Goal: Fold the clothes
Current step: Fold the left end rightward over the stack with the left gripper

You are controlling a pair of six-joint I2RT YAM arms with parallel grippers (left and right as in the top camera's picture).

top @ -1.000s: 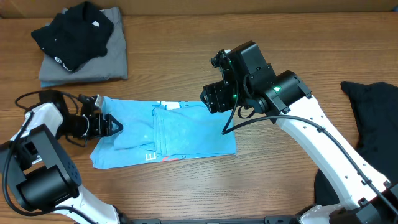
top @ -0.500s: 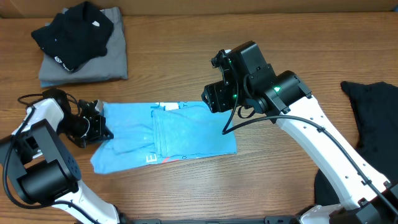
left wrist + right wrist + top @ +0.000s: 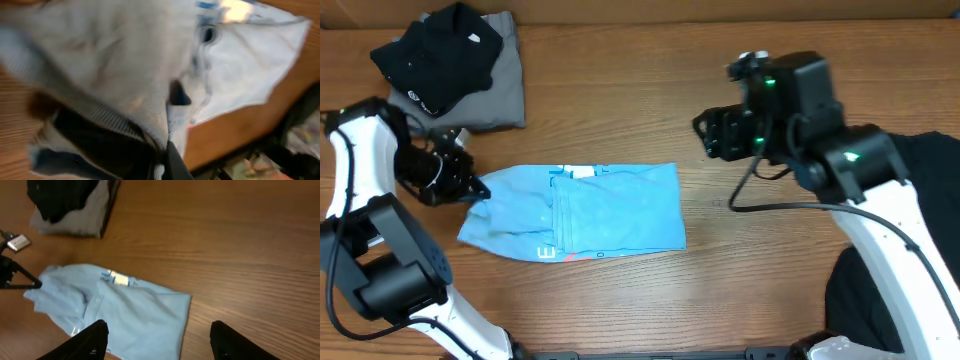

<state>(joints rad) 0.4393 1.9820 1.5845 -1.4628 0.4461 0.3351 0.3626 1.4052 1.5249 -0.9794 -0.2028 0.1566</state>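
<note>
A light blue shirt (image 3: pixel 590 210) lies partly folded on the wooden table (image 3: pixel 620 90), a white label at its top edge. My left gripper (image 3: pixel 470 188) is shut on the shirt's left edge, and the cloth bunches there. The left wrist view is blurred: blue shirt (image 3: pixel 125 65) fills it, drawn down into the left gripper (image 3: pixel 165 152). My right gripper (image 3: pixel 712 135) hangs open above bare wood, up and to the right of the shirt. In the right wrist view the right gripper (image 3: pixel 160 337) stands wide apart over the shirt's (image 3: pixel 120 310) right edge, holding nothing.
A folded stack (image 3: pixel 455 65) of grey and black clothes sits at the back left, also seen as the stack (image 3: pixel 70 202) in the right wrist view. A dark garment (image 3: pixel 925 190) lies at the right edge of the table.
My left gripper closed on the shirt's left edge and lifted it; the whole shirt slid left. My right arm drew away to the right, off the shirt.
</note>
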